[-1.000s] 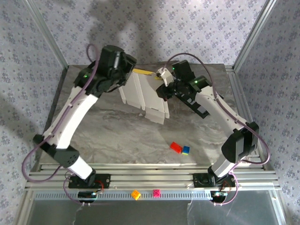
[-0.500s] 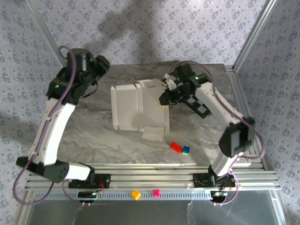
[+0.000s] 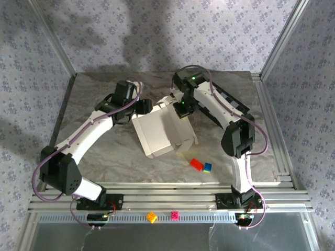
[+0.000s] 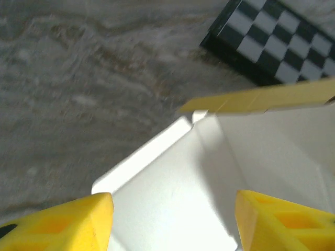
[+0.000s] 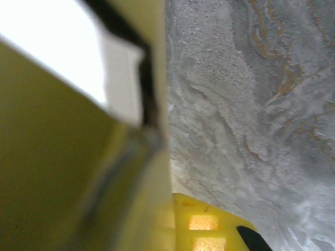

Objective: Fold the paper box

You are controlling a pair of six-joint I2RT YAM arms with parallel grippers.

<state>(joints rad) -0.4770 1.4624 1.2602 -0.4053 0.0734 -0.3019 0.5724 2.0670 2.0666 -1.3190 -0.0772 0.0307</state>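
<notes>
the paper box (image 5: 57,167) is jammed right up at the lens, blurry yellow panel down the left, white inner face up top. Right gripper (image 5: 178,225) pinches its edge at the bottom, one yellow finger showing. Grey marbled table (image 5: 251,104) on the right

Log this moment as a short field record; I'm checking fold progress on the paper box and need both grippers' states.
paper box: mid-table, white inner face up, partly folded, one wall raised at its right side
left gripper: open, above the box's white inner face near a far corner
right gripper: shut on the box's right edge
checkerboard mat: lying flat beyond the box
red brick: nearer than the box, apart from it
blue brick: beside the red brick, on its right
fold status: not finished
</notes>
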